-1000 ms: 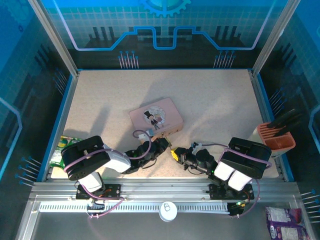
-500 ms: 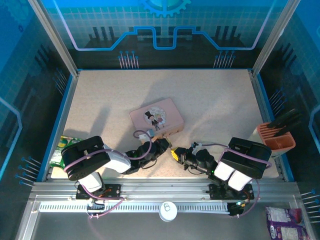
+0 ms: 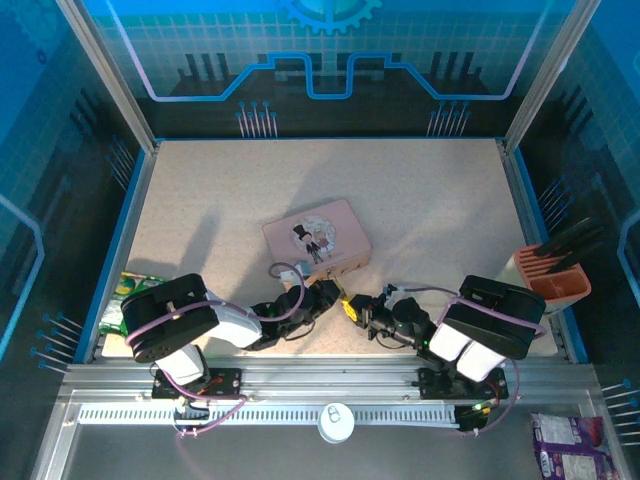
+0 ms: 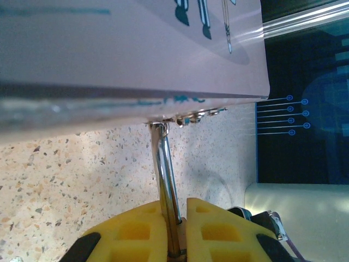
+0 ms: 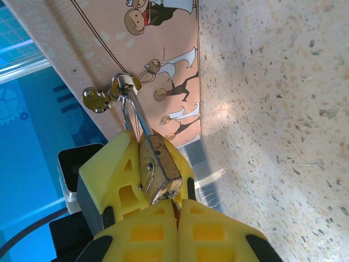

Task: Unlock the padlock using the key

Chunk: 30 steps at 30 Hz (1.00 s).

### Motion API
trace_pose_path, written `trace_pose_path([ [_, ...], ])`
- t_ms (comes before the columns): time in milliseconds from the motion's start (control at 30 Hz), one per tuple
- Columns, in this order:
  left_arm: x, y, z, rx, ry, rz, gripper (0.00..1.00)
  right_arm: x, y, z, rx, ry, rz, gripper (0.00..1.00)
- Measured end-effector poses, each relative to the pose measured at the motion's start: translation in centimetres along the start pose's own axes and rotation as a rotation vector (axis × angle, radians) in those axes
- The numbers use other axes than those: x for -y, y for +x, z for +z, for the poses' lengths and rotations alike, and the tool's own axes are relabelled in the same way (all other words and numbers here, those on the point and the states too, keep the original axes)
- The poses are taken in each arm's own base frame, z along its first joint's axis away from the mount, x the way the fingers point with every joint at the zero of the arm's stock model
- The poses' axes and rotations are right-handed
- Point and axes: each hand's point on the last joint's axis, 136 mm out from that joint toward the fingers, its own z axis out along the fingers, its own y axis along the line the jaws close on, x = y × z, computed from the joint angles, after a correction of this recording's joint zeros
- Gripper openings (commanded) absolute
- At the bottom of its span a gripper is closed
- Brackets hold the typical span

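pink tin [image 3: 317, 236]: centre | left end effector [image 3: 329, 291], right end effector [image 3: 351, 306]: at its near edge

speckled beige table [image 3: 420, 200], blue walls [image 3: 330, 50]

Both arms, left [image 3: 190, 320] and right [image 3: 480, 330], are chunky black-and-white shells at the bottom of the frame, wrapped in purple cables [image 3: 150, 315]. The fingers [image 5: 120, 185] are bright yellow blocks with cut-out pockets.
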Motion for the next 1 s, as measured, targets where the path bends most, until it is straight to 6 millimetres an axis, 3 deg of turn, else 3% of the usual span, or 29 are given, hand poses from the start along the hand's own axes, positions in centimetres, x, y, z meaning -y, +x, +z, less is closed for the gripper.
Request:
trace_pose_path([
  [500, 0.3, 0.1, 0.1, 0.014, -0.019, -0.014, 0.06, -0.3, -0.5, 0.1, -0.049, 0.012, 0.007, 0.0],
  [800, 0.4, -0.4, -0.1, 0.038, -0.02, -0.032, 0.04, -0.6, -0.6, 0.5, -0.056, 0.011, -0.022, 0.28],
  [1000, 1.3, -1.0, -1.5, 0.037, -0.035, -0.028, 0.05, -1.7, -0.8, 0.1, -0.042, -0.009, -0.046, 0.46],
])
